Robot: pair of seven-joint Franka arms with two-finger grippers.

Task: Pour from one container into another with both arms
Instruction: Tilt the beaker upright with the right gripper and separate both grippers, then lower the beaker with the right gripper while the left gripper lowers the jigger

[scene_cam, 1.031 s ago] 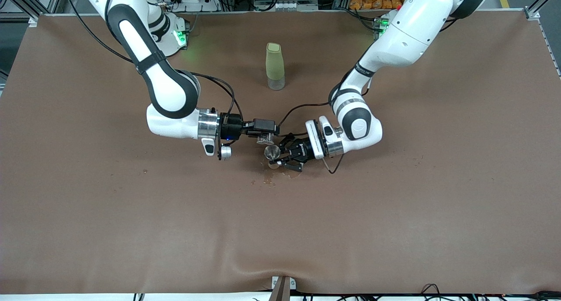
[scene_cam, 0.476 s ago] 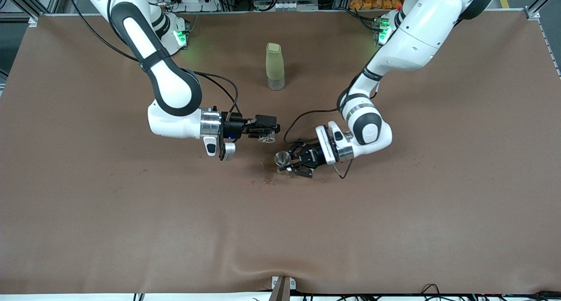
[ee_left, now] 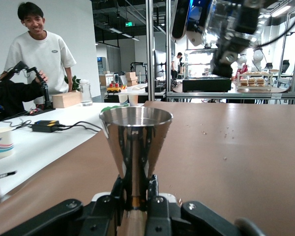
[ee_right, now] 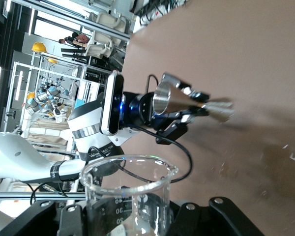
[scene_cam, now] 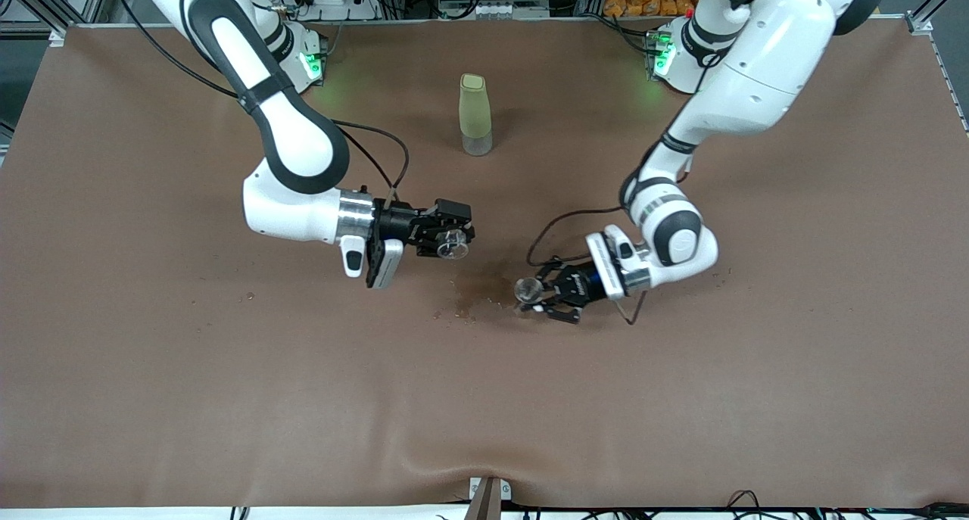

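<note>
The right gripper [scene_cam: 447,240] is clamped on the little glass measuring cup [scene_cam: 453,242], the left gripper [scene_cam: 546,297] pinches the steel jigger [scene_cam: 527,289] at its waist, and the two are well apart. To pour cleanly, I'd bring the cup's lip right over the jigger's rim and tip slowly; there's a damp patch [scene_cam: 484,299] on the brown cover beside the jigger. Both forearms lie low and level, wrists turned toward each other, the jigger upright.

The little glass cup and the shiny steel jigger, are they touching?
Apart. The front view shows bare table between the glass cup and the steel jigger.
</note>
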